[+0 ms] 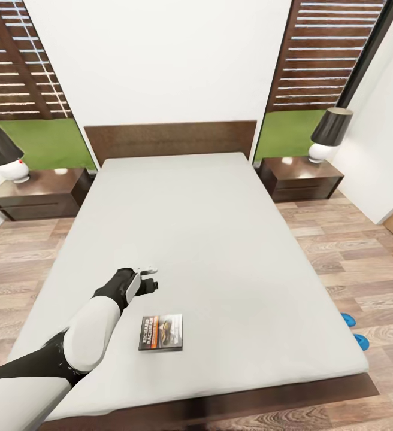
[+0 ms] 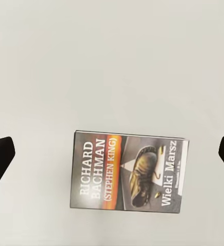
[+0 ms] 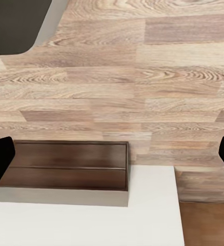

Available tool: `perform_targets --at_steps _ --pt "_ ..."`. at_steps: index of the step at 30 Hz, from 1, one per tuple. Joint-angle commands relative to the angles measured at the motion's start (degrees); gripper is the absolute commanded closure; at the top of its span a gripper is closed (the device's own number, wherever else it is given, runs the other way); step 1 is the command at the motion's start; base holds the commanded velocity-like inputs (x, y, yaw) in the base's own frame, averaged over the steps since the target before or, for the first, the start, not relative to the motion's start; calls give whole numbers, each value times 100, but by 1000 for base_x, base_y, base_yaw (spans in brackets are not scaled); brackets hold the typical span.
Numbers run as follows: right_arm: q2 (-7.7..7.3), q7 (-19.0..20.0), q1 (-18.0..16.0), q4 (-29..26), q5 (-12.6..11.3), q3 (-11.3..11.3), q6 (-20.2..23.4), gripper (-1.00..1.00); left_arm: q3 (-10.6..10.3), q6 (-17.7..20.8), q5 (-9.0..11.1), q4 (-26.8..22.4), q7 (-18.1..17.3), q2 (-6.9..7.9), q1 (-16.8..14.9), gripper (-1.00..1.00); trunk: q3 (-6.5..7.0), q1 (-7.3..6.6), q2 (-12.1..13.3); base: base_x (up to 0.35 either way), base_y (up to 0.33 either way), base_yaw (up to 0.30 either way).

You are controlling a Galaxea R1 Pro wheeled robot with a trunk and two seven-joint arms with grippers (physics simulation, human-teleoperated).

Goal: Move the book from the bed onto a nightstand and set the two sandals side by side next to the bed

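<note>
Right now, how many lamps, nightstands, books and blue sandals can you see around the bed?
Lamps: 2
Nightstands: 2
Books: 1
Blue sandals: 2, partly hidden by the bed
Total: 7

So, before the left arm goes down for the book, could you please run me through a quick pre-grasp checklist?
1. Book lies flat on the bed, nothing on it: ok.
2. Left gripper open, fingertips at both edges of its wrist view: ok.
3. Gripper centred over the book: not ok, book sits off-centre in the wrist view.
4. Left nightstand top has free space beside the lamp: ok.
5. Sandals beside the bed: cannot tell their alignment, partly hidden.
</note>
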Motion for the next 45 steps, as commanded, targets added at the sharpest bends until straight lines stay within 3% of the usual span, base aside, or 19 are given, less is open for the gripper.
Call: perform_targets --at_steps 1,14,45 --pt "-4 14 -3 9 56 -42 -30 -100 19 25 19 -9 24 -6 -3 -100 -16 3 -10 0 0 0" --pt "3 13 -3 9 58 -39 -34 -100 20 23 18 -6 17 -4 -1 -100 -111 3 -10 0 0 0" --pt "17 9 -3 13 60 -32 -56 -100 21 -68 20 -1 15 -8 -2 -100 -182 3 -10 0 0 51"
